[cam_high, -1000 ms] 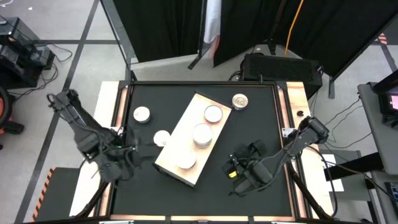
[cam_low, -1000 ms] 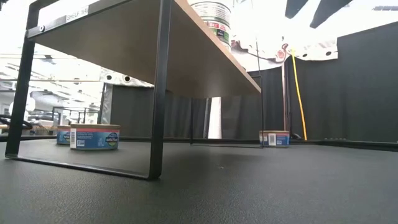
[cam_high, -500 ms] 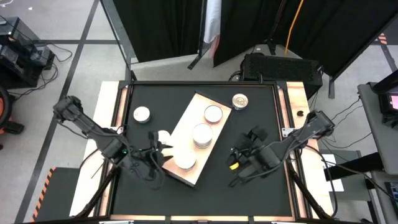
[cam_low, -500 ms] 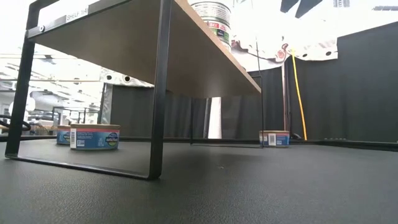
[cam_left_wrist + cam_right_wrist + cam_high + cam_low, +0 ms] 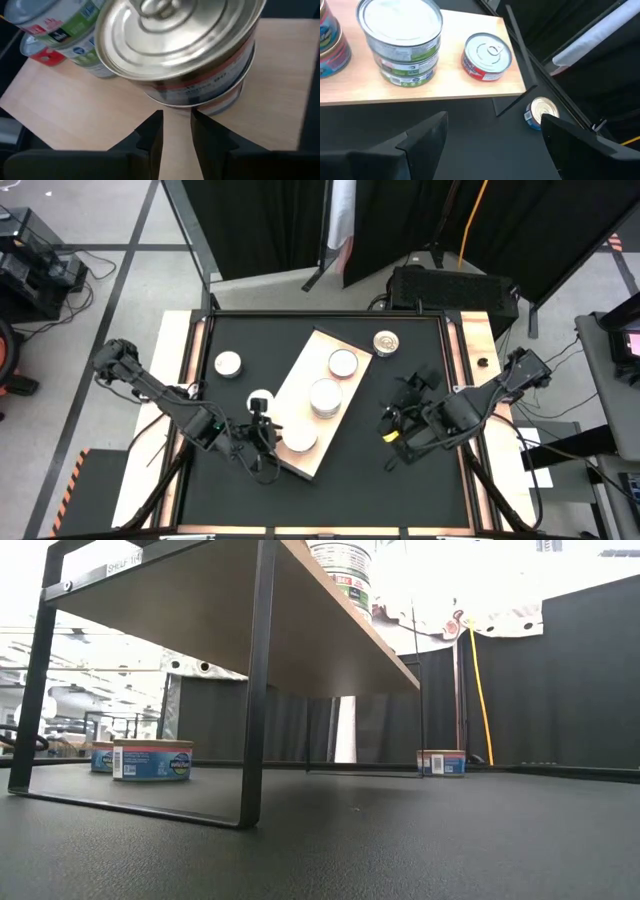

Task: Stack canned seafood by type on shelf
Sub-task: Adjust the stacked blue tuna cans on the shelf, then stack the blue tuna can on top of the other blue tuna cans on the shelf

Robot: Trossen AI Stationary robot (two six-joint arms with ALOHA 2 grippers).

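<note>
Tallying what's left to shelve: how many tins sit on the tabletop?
3: one tin at far left, one beside the shelf near the left gripper, a golden-topped tin past the shelf's far end. None shows under it.

Even overhead light; low view backlit, windows blown out; tin lids glare.

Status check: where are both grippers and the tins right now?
Left gripper by shelf near end stack, holding nothing. Right gripper open, waiting right of shelf. Three tins loose on table.

Three stacks of round silver-lidded tins (image 5: pixel 324 396) line the pale wooden shelf board (image 5: pixel 295 385) — bare wood between them; open black tabletop (image 5: pixel 340 480) on its right side.
</note>
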